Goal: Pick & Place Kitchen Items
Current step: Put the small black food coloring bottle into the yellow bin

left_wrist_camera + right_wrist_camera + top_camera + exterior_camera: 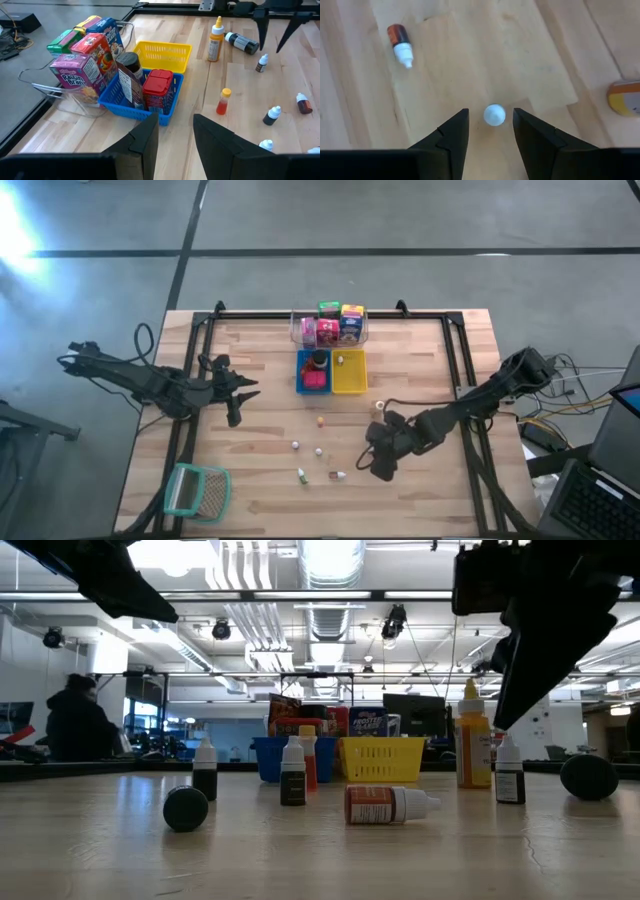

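Observation:
My right gripper (491,120) hangs open close over the table's near right part (385,468), pointing steeply down. Its fingers stand on either side of the white cap of a small dark dropper bottle (494,114) that stands on the wood, and they do not touch it. An orange-brown dropper bottle (400,42) lies on its side nearby. Other small bottles (319,450) stand loose mid-table, and a dark jar (380,408) lies beside them. My left gripper (176,125) waits open and empty above the table's left part (236,395).
At the far middle stand a clear tub of boxes (330,326), a blue tray (302,370) holding a jar and a red can, and a yellow tray (349,375). A teal-rimmed mesh basket (197,490) lies at the near left corner. A person sits beyond the table (75,725).

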Robot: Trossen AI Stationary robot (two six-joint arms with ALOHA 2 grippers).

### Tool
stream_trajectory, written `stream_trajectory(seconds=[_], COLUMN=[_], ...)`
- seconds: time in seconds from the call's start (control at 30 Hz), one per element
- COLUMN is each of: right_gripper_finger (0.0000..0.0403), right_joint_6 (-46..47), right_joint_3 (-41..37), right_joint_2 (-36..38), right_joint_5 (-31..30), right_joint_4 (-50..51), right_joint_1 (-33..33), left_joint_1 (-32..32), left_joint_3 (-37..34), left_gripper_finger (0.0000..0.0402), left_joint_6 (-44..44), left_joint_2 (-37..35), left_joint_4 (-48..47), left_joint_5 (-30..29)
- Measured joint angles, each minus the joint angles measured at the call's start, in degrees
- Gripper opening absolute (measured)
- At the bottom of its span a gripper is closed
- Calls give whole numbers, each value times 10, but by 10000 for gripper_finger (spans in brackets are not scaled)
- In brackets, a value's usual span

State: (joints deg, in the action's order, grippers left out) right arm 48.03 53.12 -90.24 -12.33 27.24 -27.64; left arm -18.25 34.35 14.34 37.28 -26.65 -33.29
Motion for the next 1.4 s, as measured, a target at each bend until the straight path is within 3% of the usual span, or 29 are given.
stream_trajectory(seconds=[0.27,0.47,0.73,1.4], right_gripper_finger=[132,147,156,93], right_joint_6=[-2,2,13,26], right_joint_3=[0,0,0,0], right_joint_2=[-19,-66,-70,-62], right_joint_5=[-11,-9,-8,-10], right_joint_4=[-11,-17,-22,-24], right_joint_1=[-1,2,2,7], left_joint_1=[0,0,0,0], left_joint_3=[0,0,0,0], left_gripper_finger=[129,129,129,129], left_joint_6=[0,0,0,0], left_joint_2=[0,0,0,0], left_joint_4=[0,0,0,0], left_joint_5=[0,0,0,0])
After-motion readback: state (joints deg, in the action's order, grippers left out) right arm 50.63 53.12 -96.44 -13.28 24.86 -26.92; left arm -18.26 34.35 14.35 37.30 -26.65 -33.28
